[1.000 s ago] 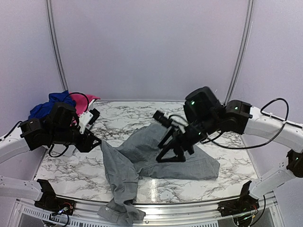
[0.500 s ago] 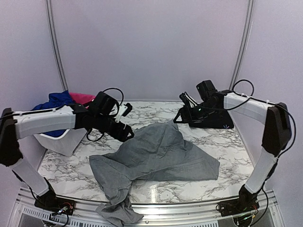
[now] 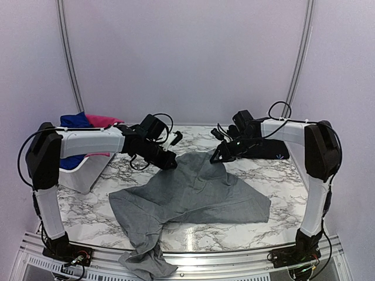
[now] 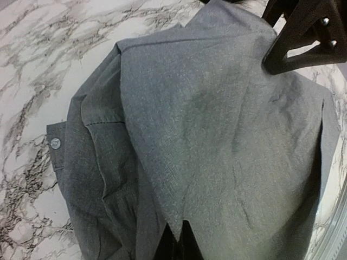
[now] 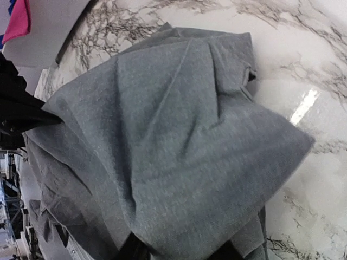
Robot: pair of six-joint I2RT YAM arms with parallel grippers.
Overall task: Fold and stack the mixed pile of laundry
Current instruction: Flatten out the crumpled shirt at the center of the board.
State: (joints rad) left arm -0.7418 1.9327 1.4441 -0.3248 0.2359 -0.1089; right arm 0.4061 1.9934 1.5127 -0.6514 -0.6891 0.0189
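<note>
Where the grey shirt [image 3: 199, 190] lies spread on the bench [image 3: 281, 181], overhead puts left tool [image 3: 171, 164] and right tool [image 3: 218, 157] at its far edge; left wrist: tool clamped on cloth; right wrist: cloth bunched, tool still closing on it.

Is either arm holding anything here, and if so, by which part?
Only the left holds the grey shirt by its far edge: the left gripper pinches that edge's left end, the right gripper is still closing on its right end.

shirt [image 3: 199, 188]: matt grey woven cloth | table [image 3: 281, 175]: glossy marble, perhaps laminate
</note>
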